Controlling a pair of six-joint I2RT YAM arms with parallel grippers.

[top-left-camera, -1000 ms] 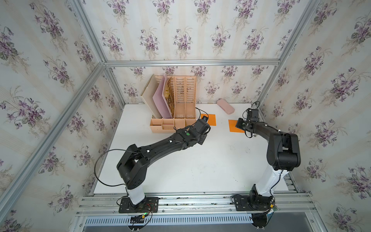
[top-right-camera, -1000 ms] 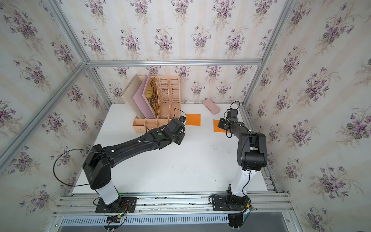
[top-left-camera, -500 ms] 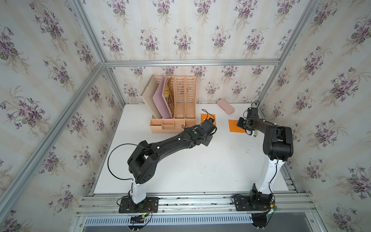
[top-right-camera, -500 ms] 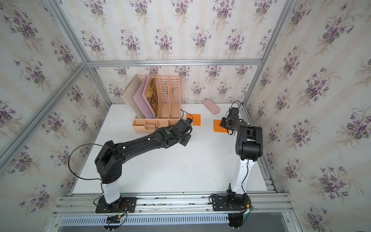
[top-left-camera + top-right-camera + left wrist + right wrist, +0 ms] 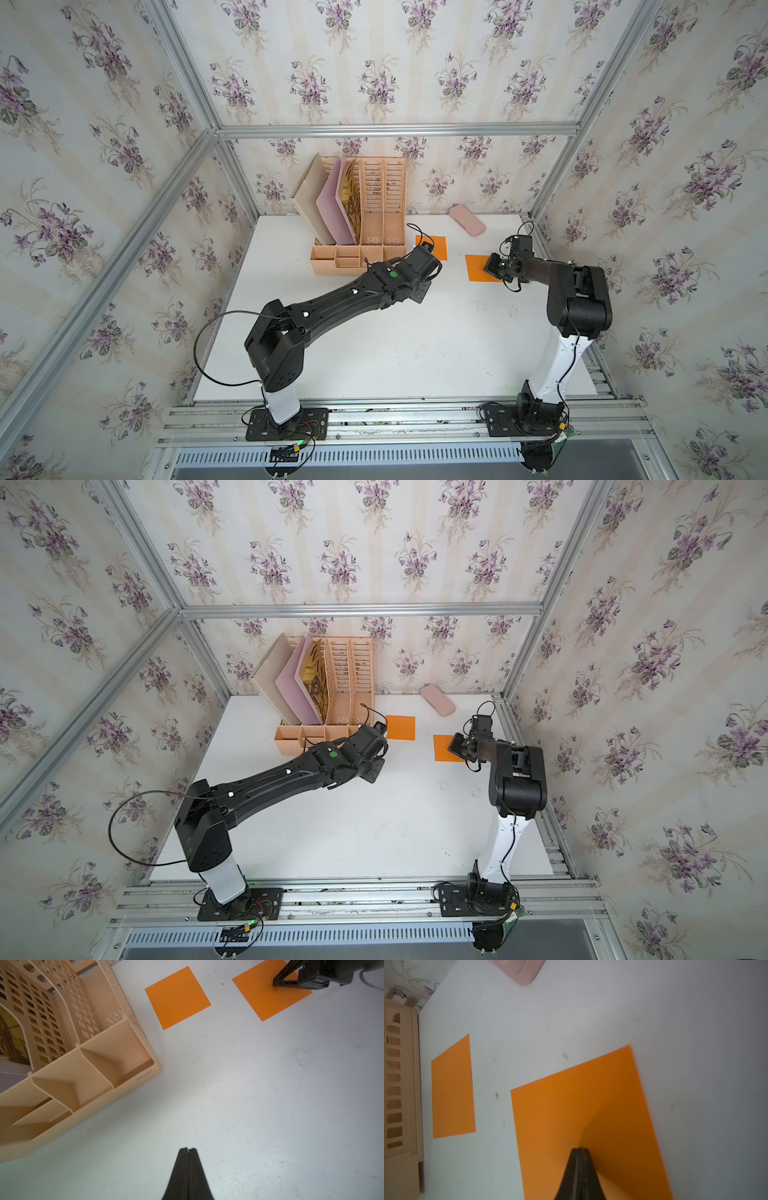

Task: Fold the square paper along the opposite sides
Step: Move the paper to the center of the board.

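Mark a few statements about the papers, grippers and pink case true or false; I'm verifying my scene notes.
1. Two orange papers lie on the table: a left paper and a right paper. True.
2. Both papers are already folded. False: both lie flat, unfolded.
3. The right gripper is shut, its tip over the right paper. True.
4. The left gripper holds a paper. False: shut on nothing, above bare table.
5. The pink case sits inside the organizer. False: it lies on the table, apart from it.

Both top views are bright, edges bowed. The right claw (image 5: 580, 1149) shadows the blurred orange square paper (image 5: 560, 1109).
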